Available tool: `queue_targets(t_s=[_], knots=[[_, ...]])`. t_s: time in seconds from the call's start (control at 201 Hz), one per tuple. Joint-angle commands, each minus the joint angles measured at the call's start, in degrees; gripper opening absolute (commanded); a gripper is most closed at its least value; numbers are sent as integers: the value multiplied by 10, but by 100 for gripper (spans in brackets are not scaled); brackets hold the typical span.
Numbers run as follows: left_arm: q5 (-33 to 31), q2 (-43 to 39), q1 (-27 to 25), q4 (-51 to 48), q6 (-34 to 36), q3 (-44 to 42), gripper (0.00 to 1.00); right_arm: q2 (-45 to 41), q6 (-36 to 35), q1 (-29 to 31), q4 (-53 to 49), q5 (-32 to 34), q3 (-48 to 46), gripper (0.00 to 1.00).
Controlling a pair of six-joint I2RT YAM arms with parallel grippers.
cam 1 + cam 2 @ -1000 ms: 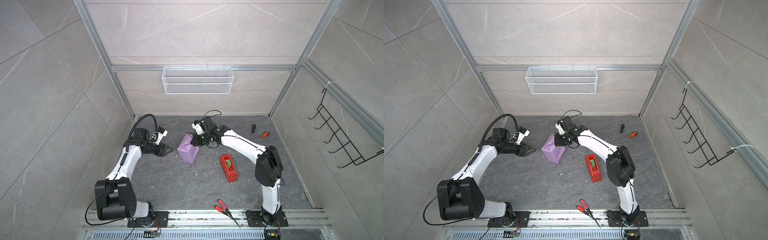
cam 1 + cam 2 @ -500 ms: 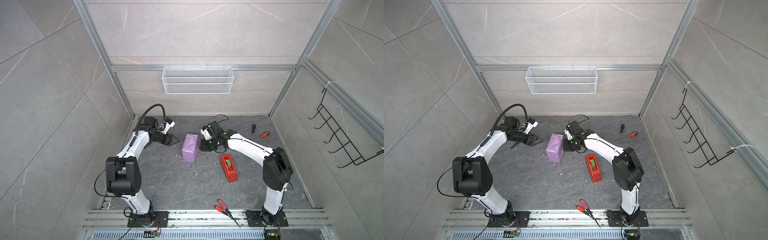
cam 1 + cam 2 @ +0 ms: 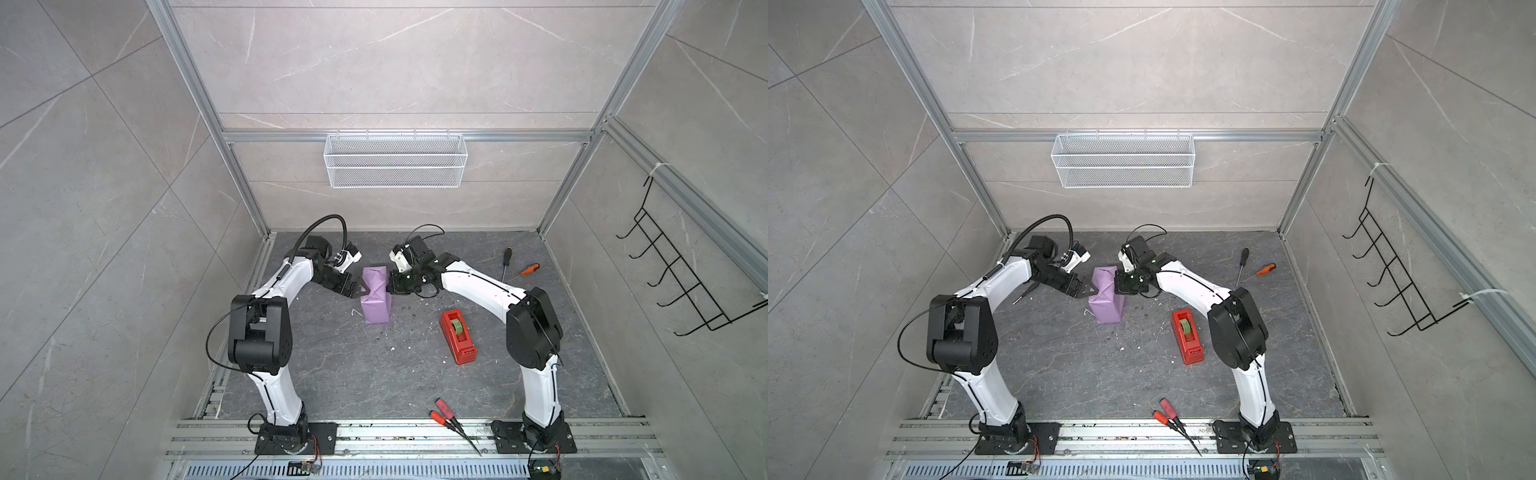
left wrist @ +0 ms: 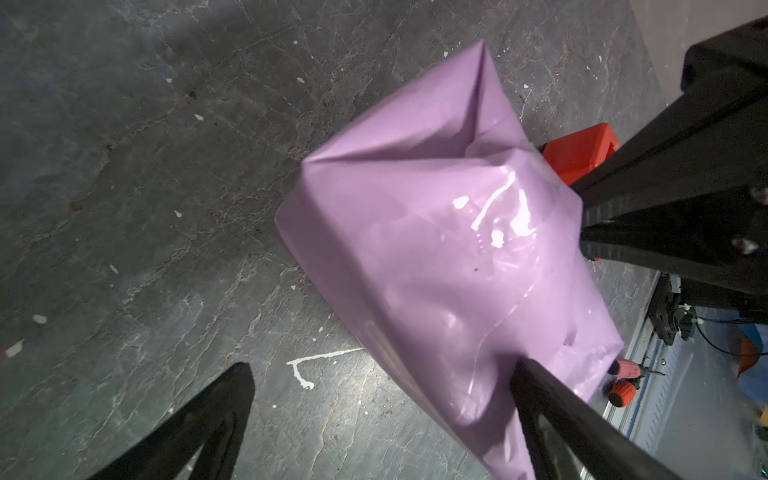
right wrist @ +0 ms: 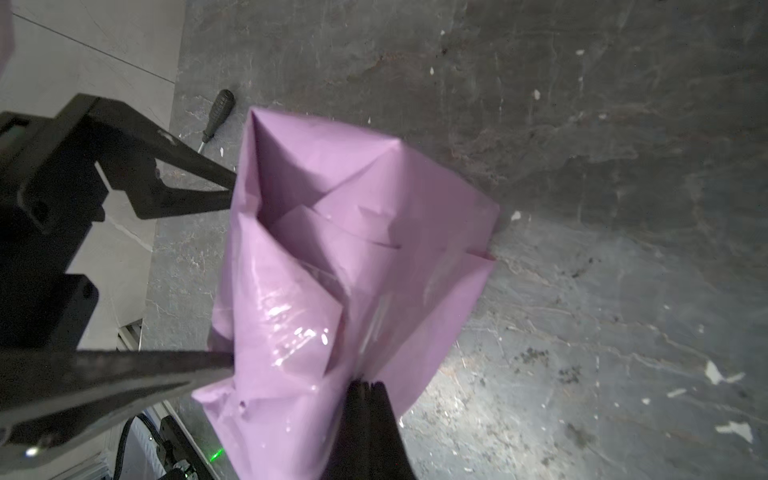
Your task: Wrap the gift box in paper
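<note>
The paper [image 3: 376,305], with the gift box hidden inside, sits on the table [image 3: 332,357] between the left fingers [image 3: 354,290], wide open and holding nothing, and the right fingers [image 5: 366,392], shut and pushing its side. I think the end flaps [image 5: 328,183] come next: pinch one softly and fold it flat

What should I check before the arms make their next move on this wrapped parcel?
1. Left gripper open, fingertips close beside the paper: ok.
2. Right gripper shut, tips against the paper: ok.
3. Right gripper actually pinching paper: cannot tell.
4. Gift box fully covered, no dark blue showing: ok.
5. End flaps folded flat: not ok, they gape open.
6. Tape dispenser lying apart from the parcel: ok.
</note>
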Motion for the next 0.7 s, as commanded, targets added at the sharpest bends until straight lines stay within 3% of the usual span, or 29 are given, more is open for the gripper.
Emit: queue_targets(t_s=[0.0,0.369,0.583,0.692], knots=[[-85,-6,-4,-8,31,-36,100,37,9,26,16,-42,53,0],[-137,-43,50,18,51,-96,100,193,7,61,-33,-87,260,0],[-161,-88,131,44,47,-139,100,271,2,80,-85,-103,380,0],[-162,-97,140,40,62,-173,100,304,-4,93,-114,-108,432,0]])
